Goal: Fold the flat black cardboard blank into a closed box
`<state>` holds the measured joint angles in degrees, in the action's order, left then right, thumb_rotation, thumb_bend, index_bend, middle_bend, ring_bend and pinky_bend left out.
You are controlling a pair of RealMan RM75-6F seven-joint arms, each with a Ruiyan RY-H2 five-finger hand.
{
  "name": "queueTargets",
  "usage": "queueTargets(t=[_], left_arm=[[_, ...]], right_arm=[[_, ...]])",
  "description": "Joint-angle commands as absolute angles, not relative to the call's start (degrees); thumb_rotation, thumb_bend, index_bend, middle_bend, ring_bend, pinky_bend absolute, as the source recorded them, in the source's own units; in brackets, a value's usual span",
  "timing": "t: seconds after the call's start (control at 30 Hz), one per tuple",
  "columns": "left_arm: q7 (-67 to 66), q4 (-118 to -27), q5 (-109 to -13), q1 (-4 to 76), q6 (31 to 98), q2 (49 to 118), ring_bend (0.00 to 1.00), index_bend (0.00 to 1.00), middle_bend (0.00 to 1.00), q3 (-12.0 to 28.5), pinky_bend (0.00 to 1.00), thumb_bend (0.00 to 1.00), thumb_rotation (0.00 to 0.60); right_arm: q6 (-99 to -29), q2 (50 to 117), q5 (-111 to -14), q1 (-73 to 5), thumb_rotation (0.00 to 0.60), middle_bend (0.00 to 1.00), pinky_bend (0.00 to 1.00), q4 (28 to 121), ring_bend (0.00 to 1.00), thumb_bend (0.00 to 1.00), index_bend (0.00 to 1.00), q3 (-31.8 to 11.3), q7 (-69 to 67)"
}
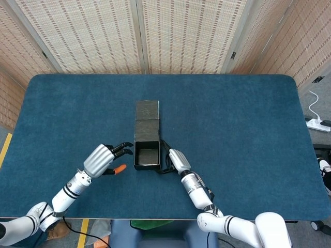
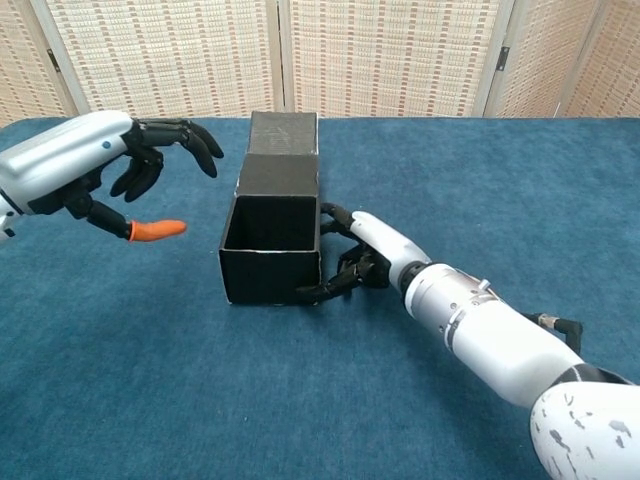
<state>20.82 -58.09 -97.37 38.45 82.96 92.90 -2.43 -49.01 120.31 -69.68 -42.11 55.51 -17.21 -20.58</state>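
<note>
The black cardboard box [image 1: 147, 153] [image 2: 272, 235] stands open-topped on the blue table, its lid panels [image 1: 147, 118] [image 2: 282, 150] lying flat behind it. My right hand [image 1: 171, 158] [image 2: 352, 258] grips the box's right wall near the front corner, with dark fingers [image 2: 320, 290] curled against it. My left hand [image 1: 105, 158] [image 2: 95, 168] is lifted to the left of the box, apart from it, fingers spread and holding nothing. Its orange-tipped thumb [image 2: 152, 231] points toward the box.
The blue felt table [image 1: 232, 134] stretches wide on all sides. Woven screens [image 1: 139, 36] stand behind the far edge. A power strip [image 1: 319, 124] lies on the floor at the right, off the table.
</note>
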Motion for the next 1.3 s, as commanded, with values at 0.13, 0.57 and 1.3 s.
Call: queueTargets(t=[0.13,0.57,1.3], left_arm=[[22.01,-60.79,-94.19,37.18,79.04,91.23,0.76,0.35,0.30,-1.56,0.80,0.30,0.600],[31.58,-67.79,-86.79,38.08,64.03,87.90,0.65,0.00,0.04,-0.81,0.78,0.20,0.600],[60.40,-59.00,-82.36,43.93,44.13,95.58,0.59,0.00,0.00,3.05,0.80,0.19,0.600]], right_arm=[[-49.77,118.86,-69.36,-40.17,0.600,0.00,1.00,59.18,0.62,0.04,0.00,-16.03,-19.23],[-52.77,113.68,-70.82,-36.08,0.600,0.00,1.00,66.59,0.60,0.00,0.00,-13.68,-18.01],[-64.42,94.53,-76.71,-32.31,0.600,0.04,1.00,92.50,0.60,0.01,0.00,-17.08,-13.77]])
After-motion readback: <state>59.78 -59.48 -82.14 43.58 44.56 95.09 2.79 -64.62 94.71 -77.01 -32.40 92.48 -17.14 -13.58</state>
